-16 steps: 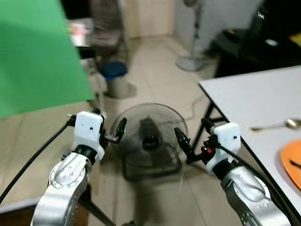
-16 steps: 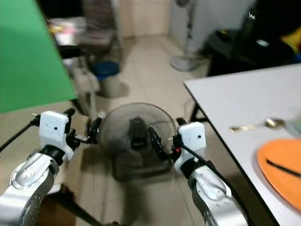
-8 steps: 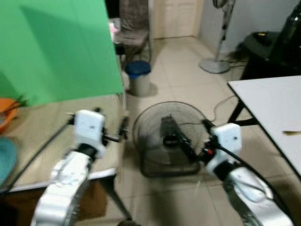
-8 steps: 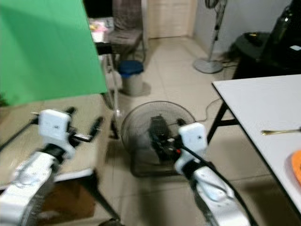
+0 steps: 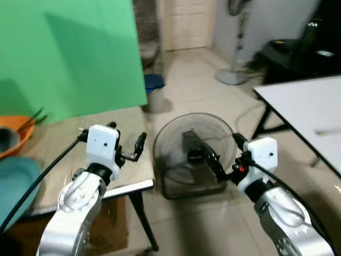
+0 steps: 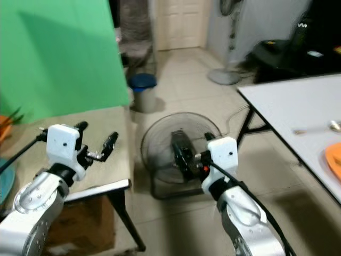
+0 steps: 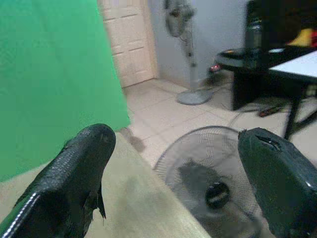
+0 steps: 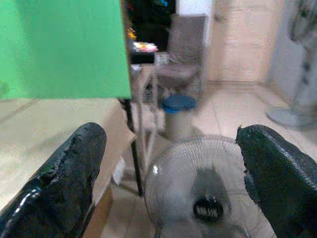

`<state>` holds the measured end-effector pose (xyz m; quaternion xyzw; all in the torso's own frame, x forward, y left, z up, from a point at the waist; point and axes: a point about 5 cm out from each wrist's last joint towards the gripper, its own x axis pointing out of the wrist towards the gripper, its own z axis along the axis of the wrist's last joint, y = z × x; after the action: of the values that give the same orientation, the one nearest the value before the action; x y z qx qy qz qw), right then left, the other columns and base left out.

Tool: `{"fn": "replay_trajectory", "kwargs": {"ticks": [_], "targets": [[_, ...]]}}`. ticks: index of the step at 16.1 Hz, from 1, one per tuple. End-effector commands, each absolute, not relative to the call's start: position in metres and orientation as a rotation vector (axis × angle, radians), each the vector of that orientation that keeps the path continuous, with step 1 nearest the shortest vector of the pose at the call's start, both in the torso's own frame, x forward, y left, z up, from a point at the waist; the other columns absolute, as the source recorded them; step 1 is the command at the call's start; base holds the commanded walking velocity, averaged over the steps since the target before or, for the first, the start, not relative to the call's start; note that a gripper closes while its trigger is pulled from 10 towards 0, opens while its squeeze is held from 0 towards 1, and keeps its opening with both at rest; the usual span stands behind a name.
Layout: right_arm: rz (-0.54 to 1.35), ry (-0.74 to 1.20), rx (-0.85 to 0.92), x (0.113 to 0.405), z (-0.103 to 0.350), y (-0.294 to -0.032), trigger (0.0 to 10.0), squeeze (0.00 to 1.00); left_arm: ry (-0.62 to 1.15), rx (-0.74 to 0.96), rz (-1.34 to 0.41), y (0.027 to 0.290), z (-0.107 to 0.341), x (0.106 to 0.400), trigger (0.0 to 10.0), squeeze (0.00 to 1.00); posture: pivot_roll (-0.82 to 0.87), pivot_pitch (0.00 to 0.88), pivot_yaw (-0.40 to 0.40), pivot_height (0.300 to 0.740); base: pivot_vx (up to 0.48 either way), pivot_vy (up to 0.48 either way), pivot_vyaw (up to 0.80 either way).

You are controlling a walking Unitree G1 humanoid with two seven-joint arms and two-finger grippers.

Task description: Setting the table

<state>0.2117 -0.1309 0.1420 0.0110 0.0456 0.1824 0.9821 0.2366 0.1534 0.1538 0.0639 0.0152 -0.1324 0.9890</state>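
An orange bowl [image 5: 15,132] and a teal plate [image 5: 16,178] lie at the left end of a beige table [image 5: 101,133]. To the right stands a white table [image 5: 301,98] with a spoon [image 6: 315,128] and the edge of an orange plate [image 6: 335,161] on it. My left gripper [image 5: 127,136] is open and holds nothing; it hovers over the beige table's right end. My right gripper [image 5: 226,151] is also open and holds nothing, raised over the floor between the two tables. The wrist views show the left gripper's fingers [image 7: 84,163] and the right gripper's fingers [image 8: 74,163] spread wide.
A round floor fan [image 5: 194,152] sits on the tiles between the tables, right before me. Behind it are a bin with a blue lid [image 5: 154,82], a standing fan [image 5: 232,74] and a chair [image 8: 181,54]. A green screen [image 5: 64,53] backs the beige table.
The camera has swung left: the beige table with the bowl and teal plate has come into view, and the white table has slid right. Both arms keep their pose, fingers still open.
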Motion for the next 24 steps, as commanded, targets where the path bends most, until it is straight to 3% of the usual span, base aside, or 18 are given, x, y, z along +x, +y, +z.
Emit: {"fn": "replay_trajectory", "kwargs": {"ticks": [1,4,5,6,7,12,15,24], "targets": [[0.377,0.080,0.030,0.2128,0.1455,-0.1290,10.0,1.00,0.034,0.143,-0.254,0.1567,0.1551,0.2373,10.0,0.00,0.10,0.000,0.051,0.740,0.000,0.266,0.00],[0.388,0.086,0.036,0.2132,0.1455,-0.1278,10.0,1.00,0.032,0.143,-0.252,0.1576,0.1559,0.2375,10.0,0.00,0.10,0.000,0.048,0.740,0.000,0.265,0.00],[0.393,0.088,0.038,0.2131,0.1454,-0.1274,10.0,0.78,0.032,0.143,-0.250,0.1579,0.1560,0.2374,10.0,0.00,0.10,0.000,0.048,0.740,0.000,0.266,0.00],[0.396,0.089,0.039,0.2133,0.1455,-0.1274,10.0,0.78,0.032,0.143,-0.249,0.1580,0.1562,0.2377,10.0,0.00,0.10,0.000,0.046,0.740,0.000,0.266,0.00],[0.400,0.092,0.040,0.2135,0.1456,-0.1274,10.0,0.00,0.032,0.142,-0.248,0.1580,0.1563,0.2375,10.0,0.00,0.10,0.000,0.044,0.740,0.000,0.266,0.00],[0.452,0.104,0.023,0.2132,0.1459,-0.1237,10.0,0.00,0.032,0.141,-0.237,0.1598,0.1575,0.2361,10.0,0.00,0.11,0.000,0.035,0.740,0.000,0.263,0.00],[0.459,0.107,0.028,0.2141,0.1461,-0.1230,10.0,0.00,0.035,0.142,-0.228,0.1607,0.1572,0.2350,10.0,0.00,0.12,0.000,0.028,0.740,0.000,0.265,0.77],[0.452,0.116,0.058,0.2181,0.1451,-0.1215,10.0,0.00,0.037,0.151,-0.217,0.1643,0.1598,0.2350,10.0,0.00,0.14,0.000,0.028,0.740,0.000,0.279,0.00]]}}
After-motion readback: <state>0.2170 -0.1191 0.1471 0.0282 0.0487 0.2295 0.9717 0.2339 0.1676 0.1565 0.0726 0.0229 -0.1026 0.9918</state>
